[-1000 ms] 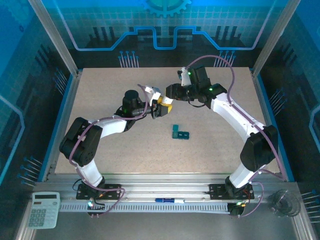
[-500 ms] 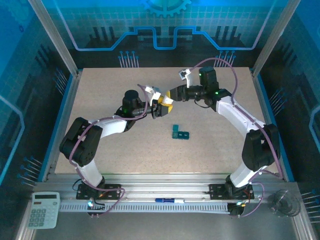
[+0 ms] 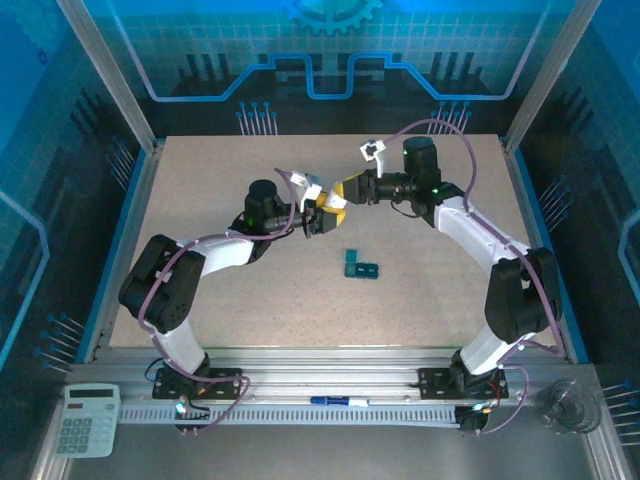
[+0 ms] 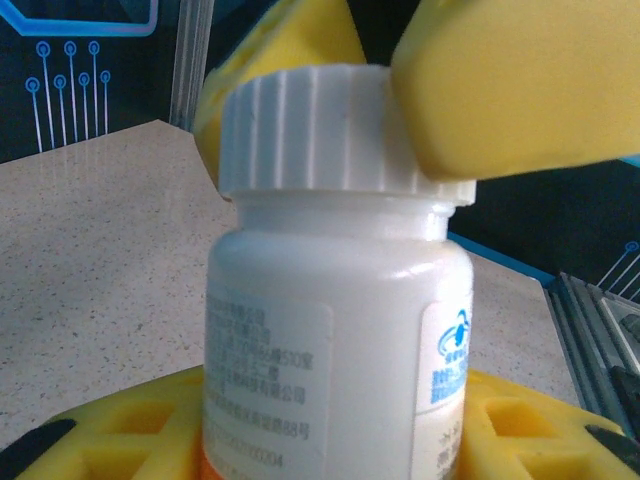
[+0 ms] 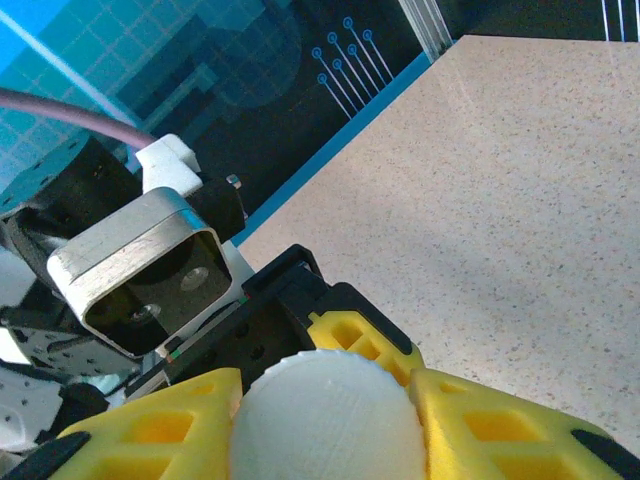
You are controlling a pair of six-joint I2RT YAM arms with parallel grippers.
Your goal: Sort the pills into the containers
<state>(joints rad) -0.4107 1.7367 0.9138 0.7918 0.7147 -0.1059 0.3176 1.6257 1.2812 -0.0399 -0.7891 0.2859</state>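
Observation:
My left gripper [image 4: 335, 445] is shut on the body of a white pill bottle [image 4: 330, 330] with a printed label, and holds it upright above the table. The bottle's ribbed white cap [image 5: 325, 420] sits between the yellow pads [image 5: 500, 430] of my right gripper [image 5: 325, 430], which is part open around it from the side. In the top view the left gripper [image 3: 320, 220] and the right gripper [image 3: 346, 194] meet at the table's middle back. The containers, a small teal pill box [image 3: 360, 266], lie on the table just in front of them. The pills are hidden.
The speckled table [image 3: 200, 300] is bounded by blue edging and aluminium posts. On the front ledge lie a calculator [image 3: 88, 420], a pen [image 3: 335, 402] and a clear round object [image 3: 568, 405].
The right arm's wrist and forearm have swung to the right and turned while its gripper stayed at the bottle cap. The left arm and the pill box have not moved.

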